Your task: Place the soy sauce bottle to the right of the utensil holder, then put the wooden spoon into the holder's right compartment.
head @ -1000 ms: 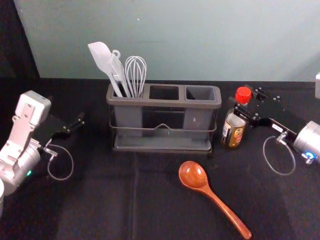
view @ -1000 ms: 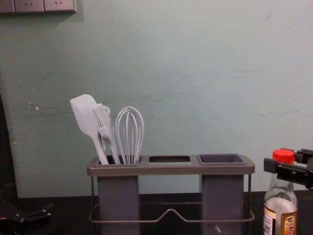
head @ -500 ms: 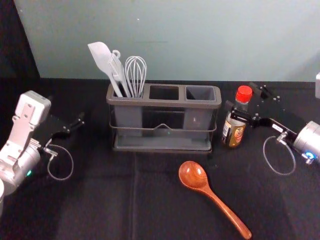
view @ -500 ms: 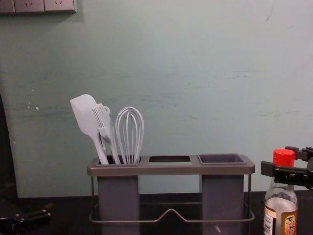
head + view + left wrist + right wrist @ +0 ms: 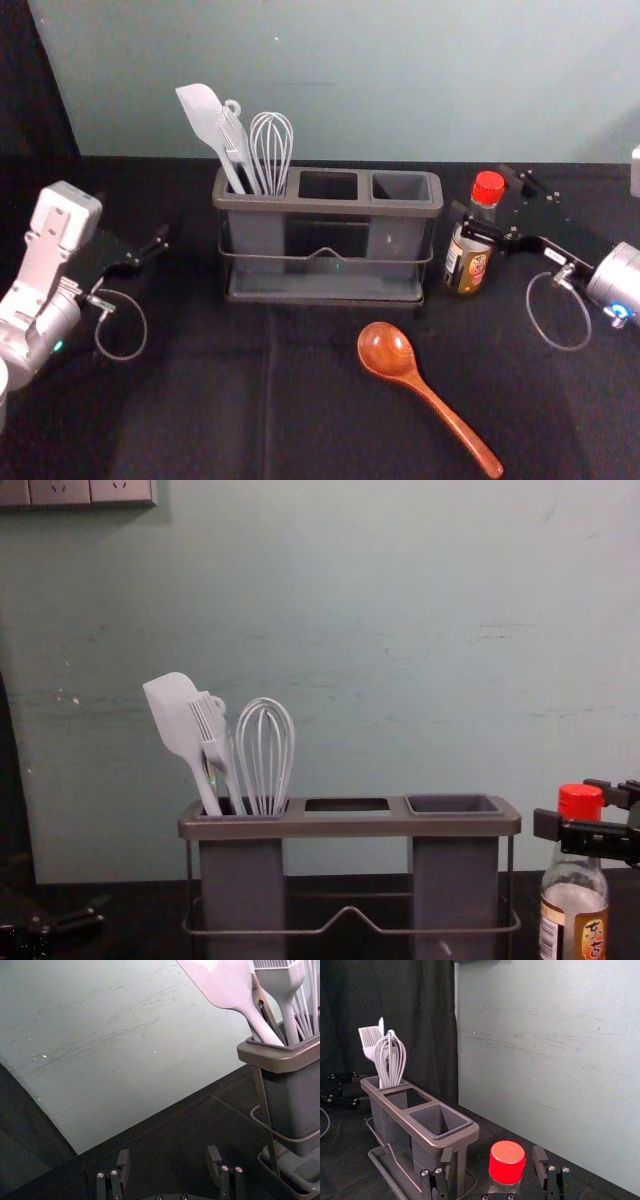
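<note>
Two parted fingers of the right pincer (image 5: 493, 1154) now stand clear of the bottle (image 5: 468, 262); a second ago they were closed in on its neck. The bottle is upright on the table between and below those fingers, just beside the holder (image 5: 328, 206), which lies to the pincer's left. The first half looks done, provided the pincer backs off without catching the cap (image 5: 507, 1162). The right wrist view shows a gap on either side of the cap; in the head view a finger crosses the bottle's neck, so the clearance is harder to judge. The head view gives the spoon (image 5: 430, 395), nearer the robot than the right pincer and untouched, its slot (image 5: 402, 187) unfilled to that pincer's left. The left pincer (image 5: 169, 1152) waits far left, spread and holding nothing.
</note>
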